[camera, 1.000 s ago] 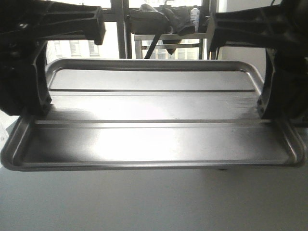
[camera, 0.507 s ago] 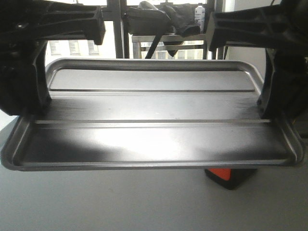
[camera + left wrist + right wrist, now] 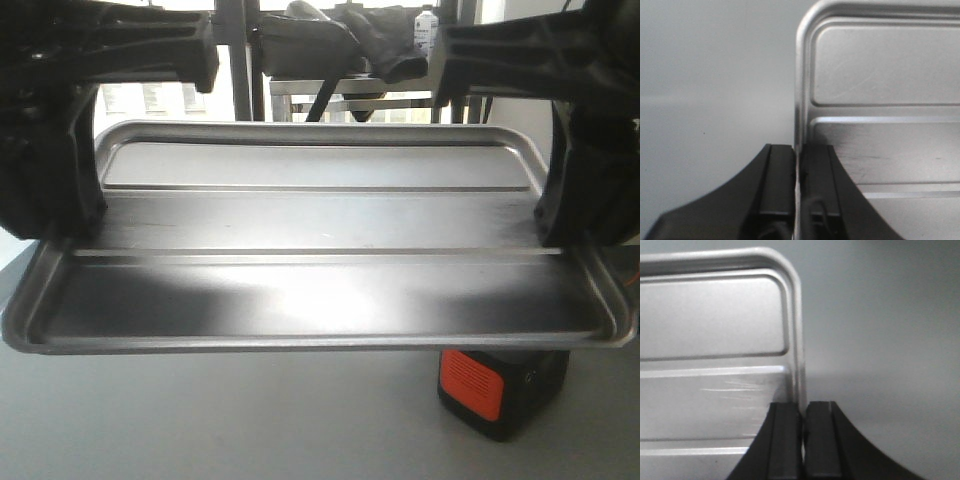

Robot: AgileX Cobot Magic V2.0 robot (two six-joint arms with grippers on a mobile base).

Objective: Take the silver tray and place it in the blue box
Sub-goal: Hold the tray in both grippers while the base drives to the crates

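**Two-arm carry of the silver tray [image 3: 320,290], pinched at both short rims**

Since the earlier frame, a black block [image 3: 497,392] with an orange face has come further into view below the tray's right front corner. The window frame [image 3: 240,60] behind has spread wider, while the tray keeps its place between the arms. At left, the left gripper [image 3: 797,165] is clamped on the raised rim of the tray's left short side, one finger on each face. At centre, the tray hangs clear above the grey floor [image 3: 200,430], its recess and two long ridges facing up. At right, the right gripper [image 3: 803,412] is closed on the opposite rim in the same way. Judged from its thin sheet metal, the tray is stiff and fairly light, but smooth and wide. It could slip, or swing about the line joining the two pinches, so mid-rim holds kept level suit it best. No blue box is in view.
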